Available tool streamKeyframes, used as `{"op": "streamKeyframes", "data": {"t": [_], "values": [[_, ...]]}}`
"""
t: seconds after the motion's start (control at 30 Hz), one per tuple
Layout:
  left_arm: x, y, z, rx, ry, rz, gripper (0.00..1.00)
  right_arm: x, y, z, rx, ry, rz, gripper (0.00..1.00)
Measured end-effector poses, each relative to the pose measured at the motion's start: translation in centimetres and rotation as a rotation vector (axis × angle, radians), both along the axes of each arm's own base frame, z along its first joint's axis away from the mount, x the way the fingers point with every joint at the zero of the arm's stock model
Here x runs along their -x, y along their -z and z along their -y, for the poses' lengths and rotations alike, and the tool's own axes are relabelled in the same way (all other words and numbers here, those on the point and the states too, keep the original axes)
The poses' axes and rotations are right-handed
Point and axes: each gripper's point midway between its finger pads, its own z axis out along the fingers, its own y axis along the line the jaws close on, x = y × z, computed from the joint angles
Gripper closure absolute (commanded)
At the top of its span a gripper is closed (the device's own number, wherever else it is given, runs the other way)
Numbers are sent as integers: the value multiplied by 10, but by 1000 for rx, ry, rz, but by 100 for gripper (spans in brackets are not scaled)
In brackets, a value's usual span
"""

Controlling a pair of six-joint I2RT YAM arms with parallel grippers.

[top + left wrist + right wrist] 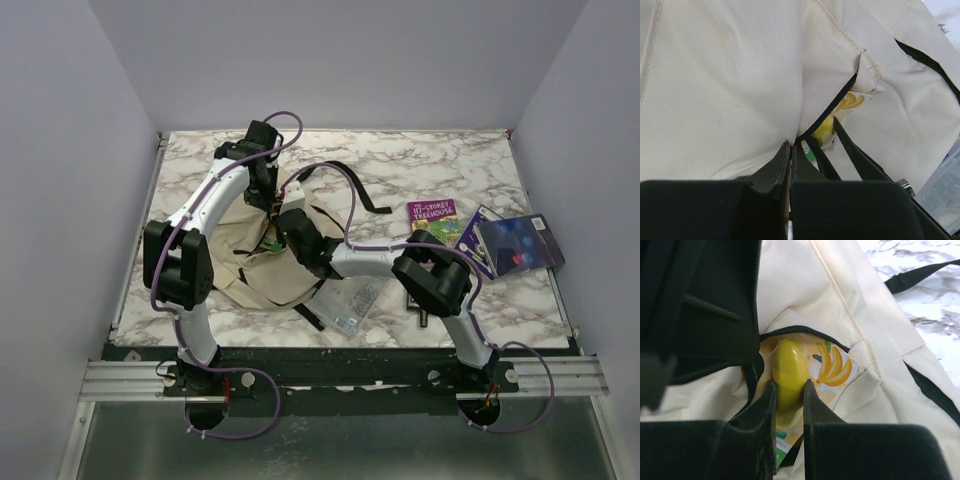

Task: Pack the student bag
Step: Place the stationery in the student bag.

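Insertion of a yellow item (789,365) on its card (840,370) into the student bag (260,280), which lies flat on the counter (450,170), left of centre. The left end effector (790,147), jaws closed, pinches the cream fabric beside the zip mouth (790,331). The right end effector (789,385) grips the yellow item at that mouth. Good practice is to lift the pinched lip to widen the gap, push along the opening, and release only once the card clears the zip teeth.
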Motion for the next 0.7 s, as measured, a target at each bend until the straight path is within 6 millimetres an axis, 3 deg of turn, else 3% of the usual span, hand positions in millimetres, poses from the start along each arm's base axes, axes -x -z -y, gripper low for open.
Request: {"op": "streamKeyframes", "data": {"t": [0.1,0.27,0.37,0.53,0.7], "values": [[-6,-2,4,40,-1,28,100,-11,-3,8,-6,82,75,100],[-10,-1,3,89,-10,34,100,-21,0,1,-26,168,123,98],[-14,-2,-1,113,-27,36,100,-20,-2,-4,-61,151,108,82],[-13,3,-3,144,-46,5,100,-7,1,-10,-148,66,12,46],[-14,13,-6,160,-65,-27,100,5,-3,-14,-170,8,-66,37]]}}
